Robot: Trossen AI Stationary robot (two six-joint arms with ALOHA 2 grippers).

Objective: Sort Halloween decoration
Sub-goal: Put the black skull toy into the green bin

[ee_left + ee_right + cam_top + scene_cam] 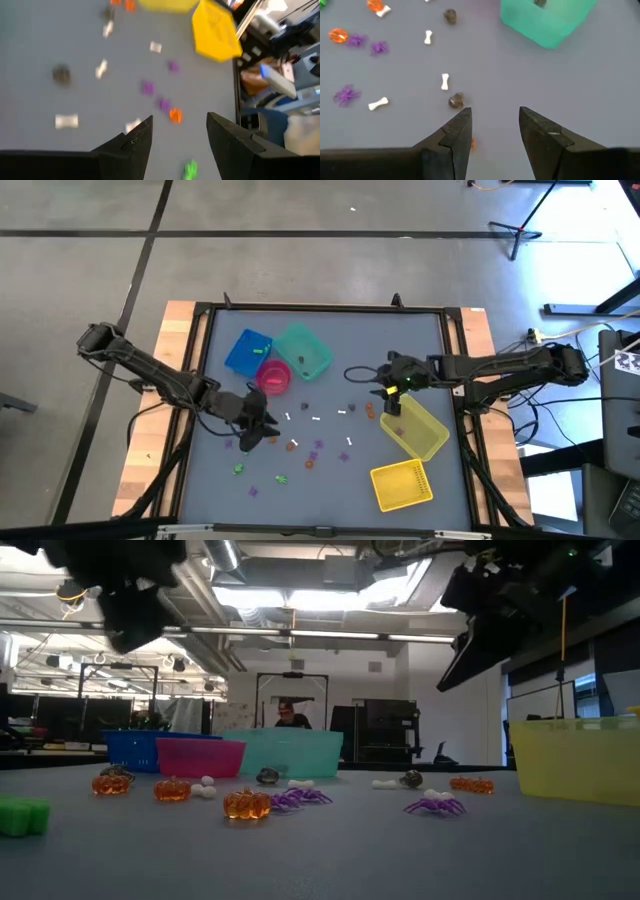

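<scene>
A blue bin, a teal bin and a pink bin cluster together on the grey table; two yellow bins (one tilted) lie well apart from them; a person sits in the room behind.

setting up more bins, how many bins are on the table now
5: blue bin, teal bin and pink bin clustered at the back left; two yellow bins at the right, one behind the other.
</scene>
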